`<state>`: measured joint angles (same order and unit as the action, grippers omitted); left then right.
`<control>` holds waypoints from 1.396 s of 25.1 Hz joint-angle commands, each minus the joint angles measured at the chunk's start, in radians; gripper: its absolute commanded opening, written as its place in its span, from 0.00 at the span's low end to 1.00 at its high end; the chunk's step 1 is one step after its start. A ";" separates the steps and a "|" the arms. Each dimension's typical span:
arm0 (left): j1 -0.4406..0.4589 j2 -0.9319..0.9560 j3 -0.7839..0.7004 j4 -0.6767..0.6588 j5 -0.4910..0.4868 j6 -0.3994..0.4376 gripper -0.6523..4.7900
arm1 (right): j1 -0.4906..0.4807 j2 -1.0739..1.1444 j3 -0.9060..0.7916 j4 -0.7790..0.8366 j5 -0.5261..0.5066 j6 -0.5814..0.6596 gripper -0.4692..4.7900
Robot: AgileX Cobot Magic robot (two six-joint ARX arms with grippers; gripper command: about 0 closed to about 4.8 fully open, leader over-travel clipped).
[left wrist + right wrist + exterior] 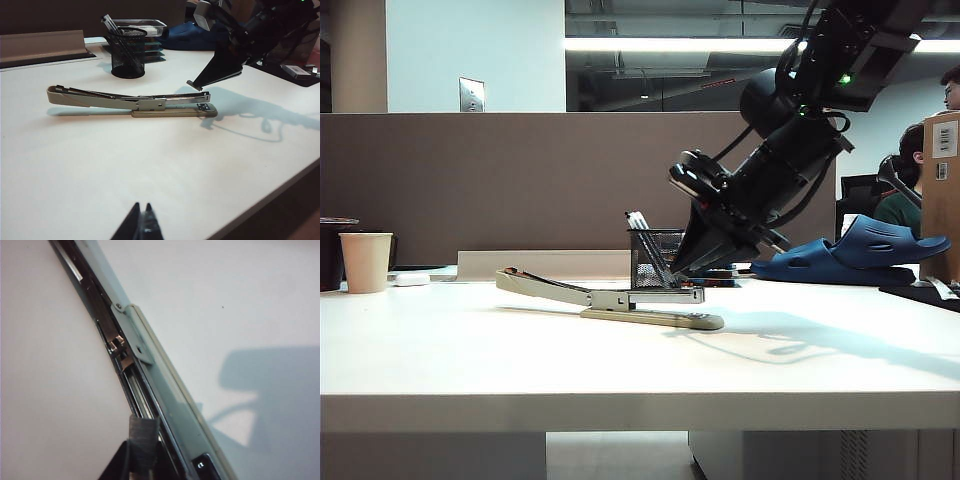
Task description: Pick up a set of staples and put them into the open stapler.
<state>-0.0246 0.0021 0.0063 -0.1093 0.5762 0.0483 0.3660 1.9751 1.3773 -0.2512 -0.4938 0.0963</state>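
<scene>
The stapler (610,298) lies open on the white table, its long beige arm (90,96) swung back and the silver magazine rail (145,390) bare. My right gripper (678,270) slants down at the rail's front end, just in front of the pen cup. It is shut on the set of staples (142,432), a small grey block that sticks out past the dark fingers (120,465). In the left wrist view the set of staples (195,85) hangs a little above the rail's front tip. My left gripper (141,206) is shut and empty, well above the table and well short of the stapler.
A black mesh pen cup (655,258) stands just behind the stapler. A paper cup (366,261) and a small white oblong (411,280) are at the far left. A blue clog (860,250) and a cardboard box (942,190) are at the right, with a brown partition behind.
</scene>
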 commanded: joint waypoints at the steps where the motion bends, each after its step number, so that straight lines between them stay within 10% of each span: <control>1: 0.002 0.000 0.002 0.013 0.004 -0.004 0.11 | 0.003 -0.005 0.003 -0.007 -0.002 -0.121 0.08; 17: 0.002 0.000 0.002 0.011 0.004 -0.004 0.11 | 0.003 -0.005 0.003 -0.013 0.000 -0.534 0.08; 35: 0.002 0.000 0.002 0.010 0.005 -0.003 0.11 | 0.003 -0.005 0.003 -0.045 0.016 -0.625 0.08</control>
<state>-0.0246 0.0021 0.0063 -0.1097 0.5762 0.0483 0.3660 1.9751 1.3773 -0.2844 -0.4667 -0.5251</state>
